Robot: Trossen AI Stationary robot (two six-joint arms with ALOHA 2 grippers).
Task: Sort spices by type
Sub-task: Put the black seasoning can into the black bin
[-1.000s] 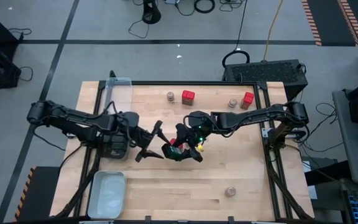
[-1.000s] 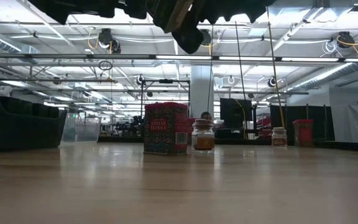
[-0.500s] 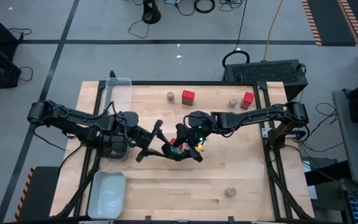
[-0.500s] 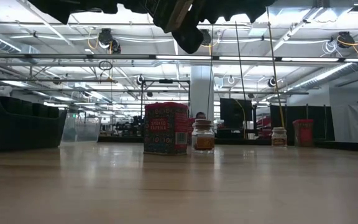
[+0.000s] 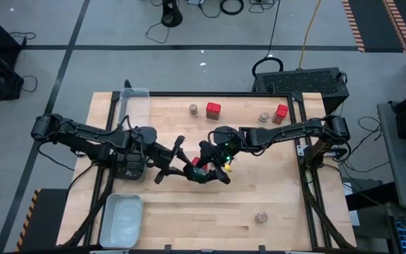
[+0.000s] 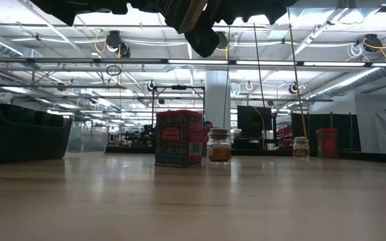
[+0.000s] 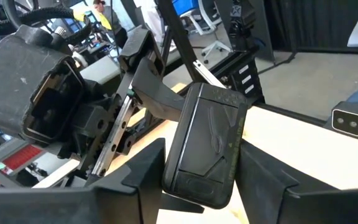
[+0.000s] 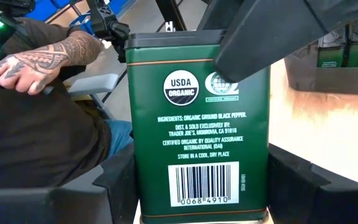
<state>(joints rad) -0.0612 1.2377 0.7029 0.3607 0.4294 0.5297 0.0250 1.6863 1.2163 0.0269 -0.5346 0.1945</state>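
A dark green boxy spice tin (image 8: 197, 124) with a black lid (image 7: 207, 146) hangs in mid-air over the table's middle (image 5: 197, 169). My right gripper (image 5: 203, 169) reaches in from the right and is shut on it. My left gripper (image 5: 185, 164) comes from the left, its fingers (image 7: 145, 177) standing on either side of the tin's lid end. One left finger (image 8: 272, 37) lies over the tin's labelled face by the lid. Two red tins (image 5: 213, 109) (image 5: 280, 113) and two tan-lidded jars (image 5: 193, 109) (image 5: 263, 116) stand on their bases near the far edge. A third jar (image 5: 261, 216) stands near the front. My right gripper pinches the tin's two narrow sides (image 8: 138, 186) near its bottom end, between its two fingers. The fingers come about level from the table's right and lie along the tin. The tin is lifted clear, lid end toward the left arm. My left gripper: whether its fingers touch the tin I cannot tell.
A clear tray (image 5: 134, 99) sits at the far left corner and a pale tray (image 5: 122, 219) at the near left. A person's forearm and hand (image 8: 36, 62) show beyond the table in the right wrist view. Bare wood lies along the front, between the pale tray and the front jar.
My left gripper's fingers have drawn closer together around the tin's lid end. Both arms have stayed in place, and the tin has kept still in my right gripper.
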